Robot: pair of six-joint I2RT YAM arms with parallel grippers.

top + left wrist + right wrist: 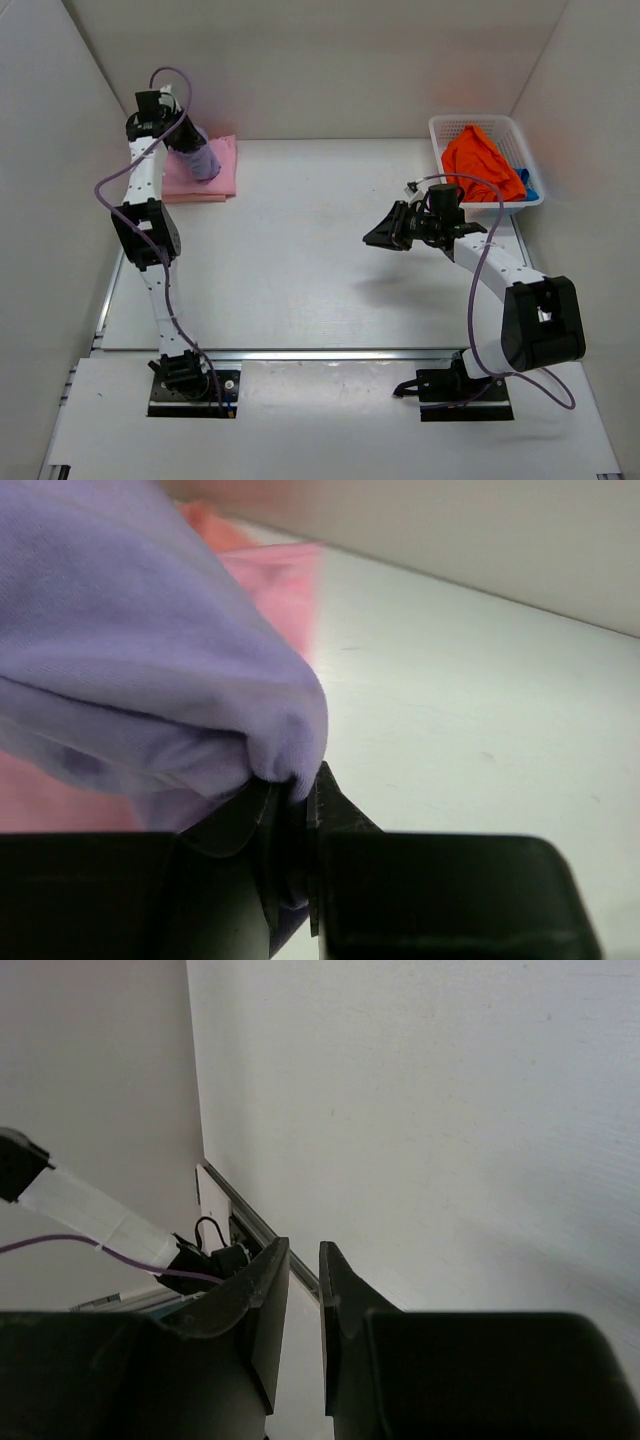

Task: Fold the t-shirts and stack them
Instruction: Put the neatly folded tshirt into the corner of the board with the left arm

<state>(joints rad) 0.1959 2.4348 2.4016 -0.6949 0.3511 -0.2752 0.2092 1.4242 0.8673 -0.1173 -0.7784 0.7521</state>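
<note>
Left claw [300, 786] clamped on bunched purple shirt [150, 630], over flat pink shirt [224, 172] at far-left of table [300, 260], right claw [303, 1260] slightly parted, empty (above mid-table), orange shirt [480, 165] and blue shirt [528, 184] in basket [441, 125], far right.

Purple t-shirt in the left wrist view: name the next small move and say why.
Probably lower the purple t-shirt onto the pink t-shirt: the left end effector is shut on it, and it hangs bunched directly over that flat pink one.

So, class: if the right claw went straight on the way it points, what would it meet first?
The right claw points across bare table; likely the left arm first, depth unclear.
</note>
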